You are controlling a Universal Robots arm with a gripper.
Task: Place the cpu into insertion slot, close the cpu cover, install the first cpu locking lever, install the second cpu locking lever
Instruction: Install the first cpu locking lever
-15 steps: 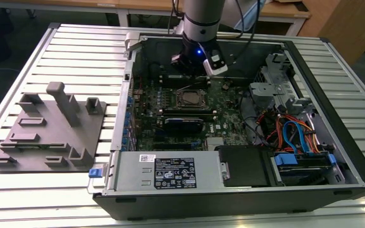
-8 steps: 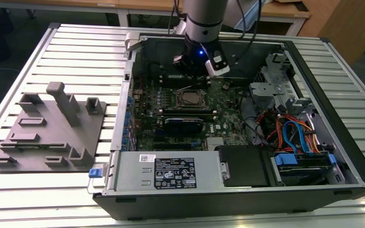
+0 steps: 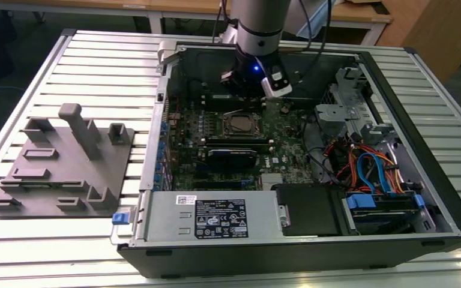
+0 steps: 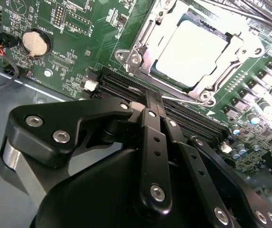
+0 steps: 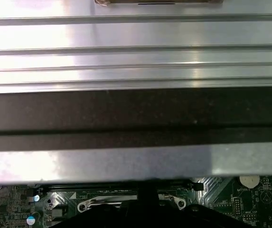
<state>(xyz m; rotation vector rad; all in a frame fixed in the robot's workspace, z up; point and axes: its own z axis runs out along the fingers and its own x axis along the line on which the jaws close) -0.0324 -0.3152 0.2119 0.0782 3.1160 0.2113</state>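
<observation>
while the arm reaches down into the open computer case (image 3: 422,180), the gripper (image 4: 154,100) hangs just above the motherboard (image 3: 214,150), its two black fingers (image 4: 150,142) pressed together into one narrow tip with nothing between them. in the second wrist view that tip points at the long black memory slots (image 4: 121,85), and the cpu (image 4: 188,50) lies beyond the tip at about one o'clock, near but not touching. the cpu sits flat in the insertion slot (image 4: 173,80), its pale silver top showing through the window of the cpu cover (image 4: 147,35), which lies down over it as a metal frame around the chip's edges. a thin metal locking lever (image 4: 183,99) runs along the side of the socket nearest the gripper, still partly raised. a round coin battery (image 4: 34,43) sits on the green board at about ten o'clock from the fingertip.

in the exterior view the socket with the cpu (image 3: 239,125) is near the middle of the board, and the gripper (image 3: 251,99) stands at about twelve o'clock from it, just beside it. a grey fixture plate (image 3: 62,168) lies on the slatted table (image 3: 38,252) at the exterior view's left, well apart from the case. in the first wrist view the cover's metal edge (image 5: 98,204) shows beyond a wall of the case (image 5: 136,114).
</observation>
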